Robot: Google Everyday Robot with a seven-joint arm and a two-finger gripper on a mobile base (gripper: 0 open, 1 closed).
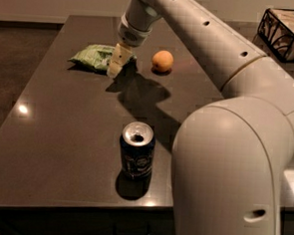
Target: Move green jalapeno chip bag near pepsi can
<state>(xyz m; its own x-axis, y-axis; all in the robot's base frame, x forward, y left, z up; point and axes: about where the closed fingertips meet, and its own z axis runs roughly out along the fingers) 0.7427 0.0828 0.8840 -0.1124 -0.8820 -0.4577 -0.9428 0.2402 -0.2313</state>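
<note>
Our pincer (114,66) hangs low over the far part of the counter (56,134), its pale tip pointing down and a little to the left at the right-hand end of the green jalapeno chip bag (92,57). We see the tip overlapping the bag's edge, but we cannot tell whether it touches the foil; the pincer is released. The bag lies flat on the counter towards the far left, crinkled, light green with whitish patches. To the right of the pincer an orange (162,61) sits on the counter, apart from the bag, with the pincer between the two. The pepsi can (137,152) stands upright near the front edge of the counter, well apart from the bag; we look down on its silver top with the opening, and its dark blue side shows a round white-and-blue logo. Our white arm (206,41) reaches from the lower right, where its big joint fills the foreground, up and across to the wrist above the bag, and it throws a dark shadow on the counter between the pincer and the can. At the upper right, on the counter, we see a dark wire basket (287,31) with something tan inside.
</note>
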